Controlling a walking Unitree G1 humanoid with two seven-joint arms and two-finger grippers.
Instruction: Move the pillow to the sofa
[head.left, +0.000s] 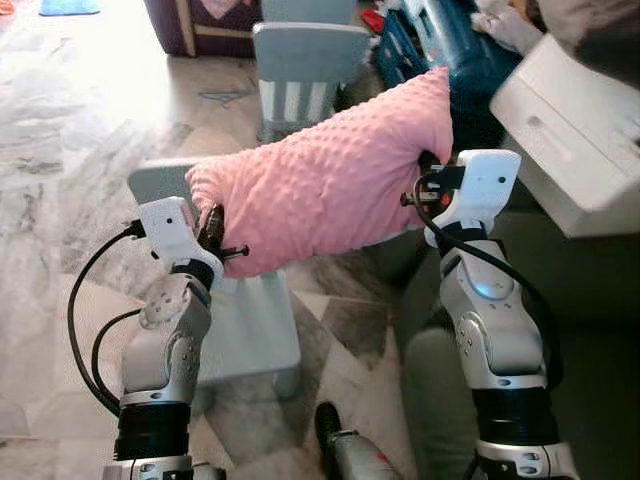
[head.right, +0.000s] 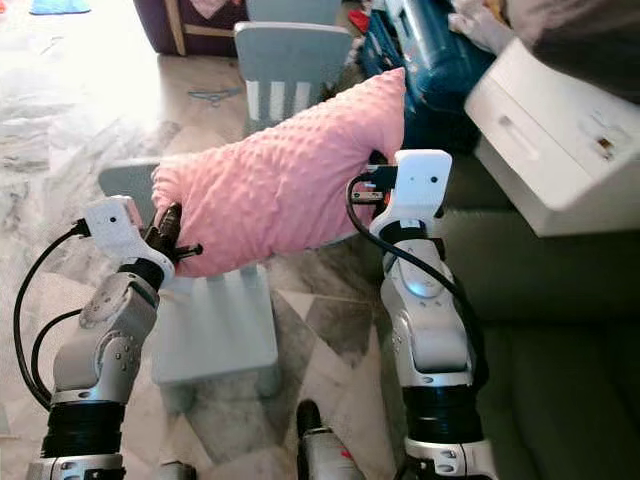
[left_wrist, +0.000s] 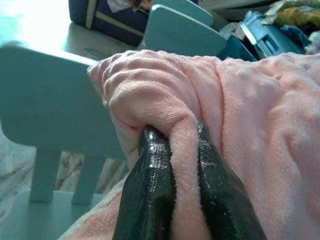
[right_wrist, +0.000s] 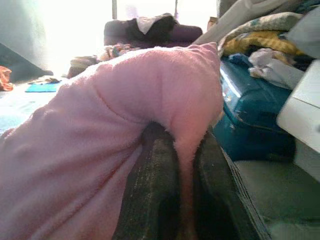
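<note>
marble floor (head.left: 80, 130), pink pillow (head.left: 330, 180) between left tool (left_wrist: 175, 165) and right tool (right_wrist: 182, 175), both pinching it

The pillow (head.left: 335, 180) is pink with a raised dotted texture. Beneath it, a small chair (head.left: 250, 325) is pale blue-grey, and a second chair (head.left: 305, 75) beyond the pillow matches it. The floor (head.left: 70, 170) is marbled grey and cream. Right of the pillow, the sofa (head.left: 600, 350) is grey-green, a cabinet (head.left: 570, 130) white, a suitcase (head.left: 440, 45) deep blue.
</note>
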